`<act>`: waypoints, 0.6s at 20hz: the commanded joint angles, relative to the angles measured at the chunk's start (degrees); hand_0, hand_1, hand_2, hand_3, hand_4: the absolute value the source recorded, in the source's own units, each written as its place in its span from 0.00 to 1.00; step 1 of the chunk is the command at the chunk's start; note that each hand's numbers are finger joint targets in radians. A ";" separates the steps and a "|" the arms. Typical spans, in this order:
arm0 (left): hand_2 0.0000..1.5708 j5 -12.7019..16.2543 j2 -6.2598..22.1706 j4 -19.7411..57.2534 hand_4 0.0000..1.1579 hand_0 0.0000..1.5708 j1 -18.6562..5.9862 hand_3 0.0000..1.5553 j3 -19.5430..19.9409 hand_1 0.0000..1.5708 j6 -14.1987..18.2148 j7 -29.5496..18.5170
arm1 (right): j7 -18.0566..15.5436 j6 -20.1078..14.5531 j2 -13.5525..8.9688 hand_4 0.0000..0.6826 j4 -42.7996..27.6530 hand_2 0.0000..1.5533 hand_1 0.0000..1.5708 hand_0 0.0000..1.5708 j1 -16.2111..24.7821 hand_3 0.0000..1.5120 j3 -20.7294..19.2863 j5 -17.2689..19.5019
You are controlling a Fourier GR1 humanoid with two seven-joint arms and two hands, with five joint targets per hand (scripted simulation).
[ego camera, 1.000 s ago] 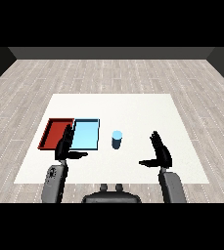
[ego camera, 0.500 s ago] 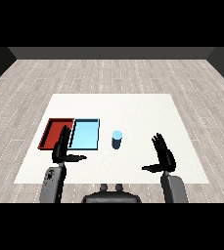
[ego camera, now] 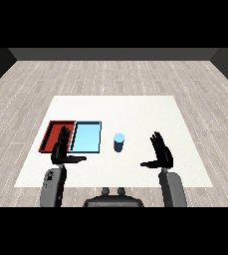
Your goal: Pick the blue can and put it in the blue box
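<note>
1. Task looks barely begun: the blue can stands upright on the white worktop, just right of the blue tray, untouched.
2. Right hand hovers well right of the can, fingers spread straight, thumb out, holding nothing.
3. Left hand likewise spread, in front of the trays.
4. Left to do: grasp, lift, carry, set down.
5. Blue tray shows nothing inside; the red tray beside it shows nothing either, though the left hand covers part.
</note>
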 commanded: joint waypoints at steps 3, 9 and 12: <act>0.00 -0.61 -1.20 3.45 0.00 0.00 0.33 0.00 0.03 0.00 0.14 -4.17 | -0.79 -2.53 2.24 0.00 9.89 0.00 0.00 0.00 -8.78 0.00 -0.85 0.22; 0.00 0.26 -0.15 -6.88 0.00 0.00 6.87 0.00 -0.73 0.00 -1.29 -0.15 | -0.33 -4.63 2.94 0.00 10.94 0.00 0.00 0.00 -8.51 0.00 0.58 -1.58; 0.00 -1.80 -1.33 3.43 0.00 0.00 -0.55 0.00 -0.14 0.00 1.09 -4.09 | -4.30 -4.78 2.97 0.00 16.62 0.00 0.00 0.00 -8.95 0.00 1.96 -2.45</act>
